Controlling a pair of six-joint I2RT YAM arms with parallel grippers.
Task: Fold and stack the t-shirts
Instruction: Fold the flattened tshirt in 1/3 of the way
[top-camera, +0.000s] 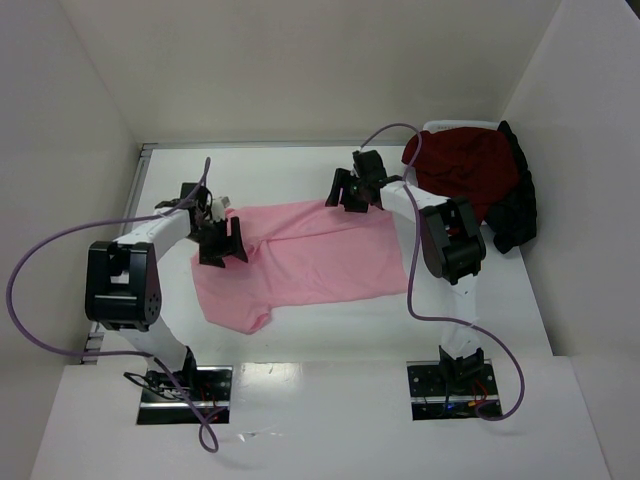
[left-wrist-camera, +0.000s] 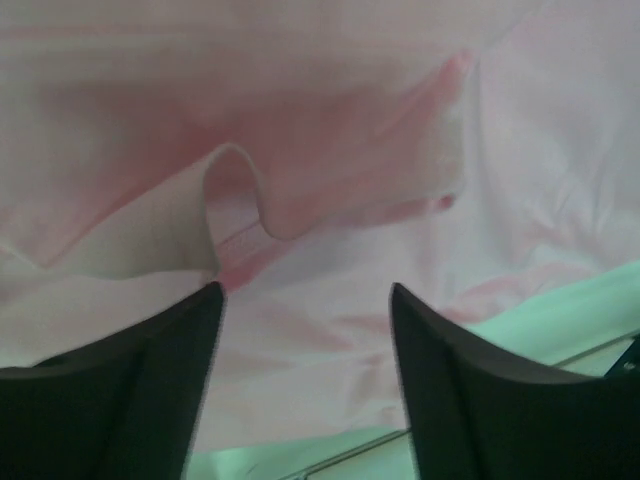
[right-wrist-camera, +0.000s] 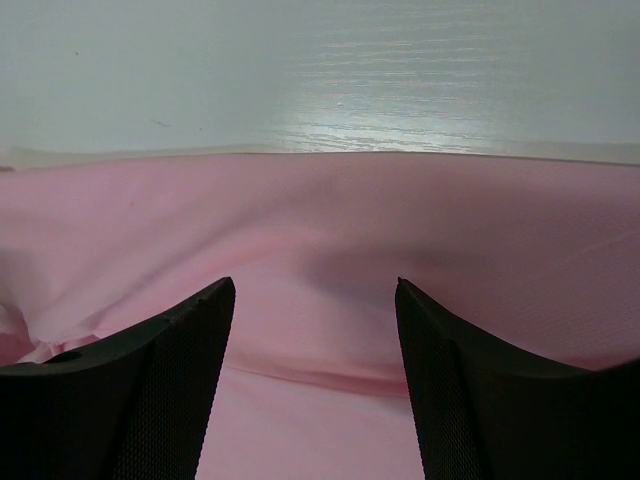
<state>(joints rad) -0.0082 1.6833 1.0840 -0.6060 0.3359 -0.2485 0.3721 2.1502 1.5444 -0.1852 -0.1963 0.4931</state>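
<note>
A pink t-shirt (top-camera: 315, 260) lies spread on the table (top-camera: 300, 165); a dark red t-shirt (top-camera: 465, 170) and black t-shirt (top-camera: 520, 205) sit heaped far right. The left gripper (top-camera: 222, 245) and right gripper (top-camera: 352, 192) hover over the pink cloth, fingers wide apart, holding nothing; both should pinch one edge and lift evenly

Open white desk (top-camera: 340, 335) lies nearer than the spread light pink cloth t-shirt (top-camera: 310, 265); heaped dark red and black cloth t-shirts (top-camera: 470, 172) block the far right corner beside white walls (top-camera: 300, 70).
</note>
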